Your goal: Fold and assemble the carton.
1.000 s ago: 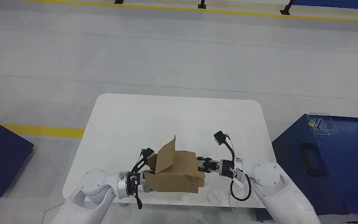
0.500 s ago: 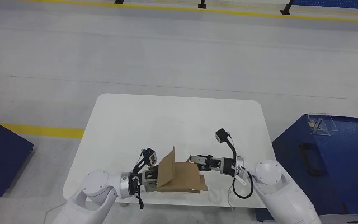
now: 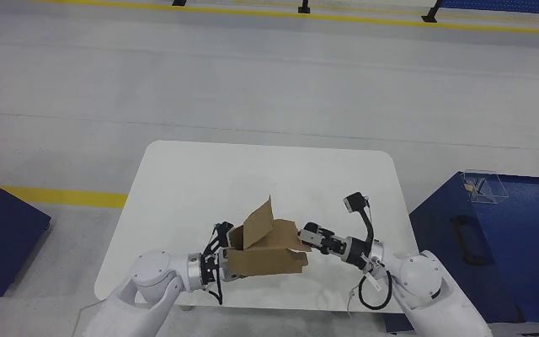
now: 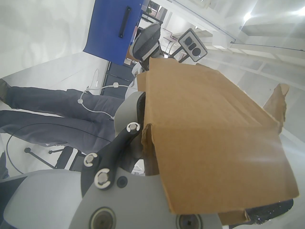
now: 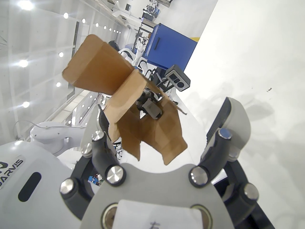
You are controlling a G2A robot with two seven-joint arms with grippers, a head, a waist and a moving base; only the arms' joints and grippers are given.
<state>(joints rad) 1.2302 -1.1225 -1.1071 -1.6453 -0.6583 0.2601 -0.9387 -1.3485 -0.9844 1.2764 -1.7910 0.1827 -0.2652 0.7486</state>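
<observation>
- While its fingers (image 5: 232, 120) stand spread wide, the right tool (image 5: 164, 107) is released and grips nothing. The loose end flaps (image 5: 166, 141) of the carton (image 3: 268, 254) hang between those fingers. One pad (image 5: 103, 125) touches a flap's edge, and the other stands apart from the cardboard.
- The left tool (image 3: 224, 252) is at the carton's opposite end, clenched on a wall of the carton. In its own wrist view a brown panel lies across the tool, with one dark pad (image 4: 281, 205) beneath it.
- The carton is brown corrugated cardboard, only partly formed. It sits between the two tools over the near edge of the white table (image 3: 253, 177). Whether it touches the table cannot be told.
- An upright flap (image 3: 259, 221) rises, tilted, from the carton's top near the left tool. The end toward the right tool is open.
- Beyond the table, a blue cabinet (image 3: 472, 244) stands to the robot's right, and a yellow line (image 3: 67, 197) runs along the grey floor to its left.
</observation>
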